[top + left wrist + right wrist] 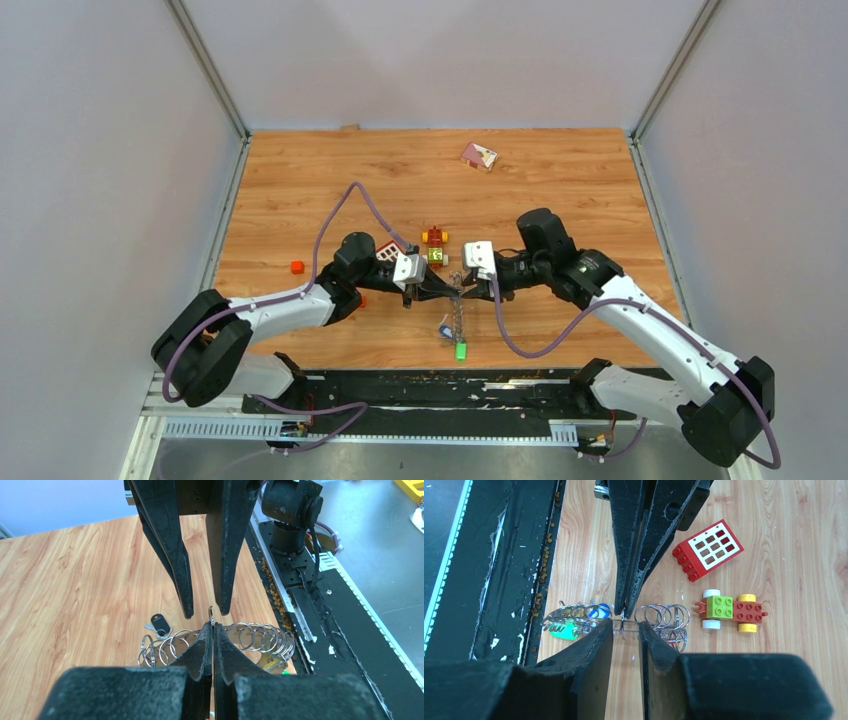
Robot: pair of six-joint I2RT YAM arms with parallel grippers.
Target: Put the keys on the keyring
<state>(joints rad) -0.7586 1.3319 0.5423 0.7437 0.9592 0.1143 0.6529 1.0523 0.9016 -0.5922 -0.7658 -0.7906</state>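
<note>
Top external view: we record the keyring (457, 318) held up above the worktop (560, 190) just on the arm-base side of the toy car (436, 247), with the left end effector (212, 627) pinched shut on one loop, the right end effector (625, 625) narrowly parted about the same wire, and a green-headed key (461, 350) farthest from the car.

You are getting bright, even, diffuse light from overhead in all three views, and only faint, soft shadows are falling on the counter (300, 190). No glare is washing anything out. The keyring (260, 637) is catching small highlights in the wrist views. There the near jaws along the bottom edge are blurring out of focus, while the wood grain beyond is showing sharp.
</note>
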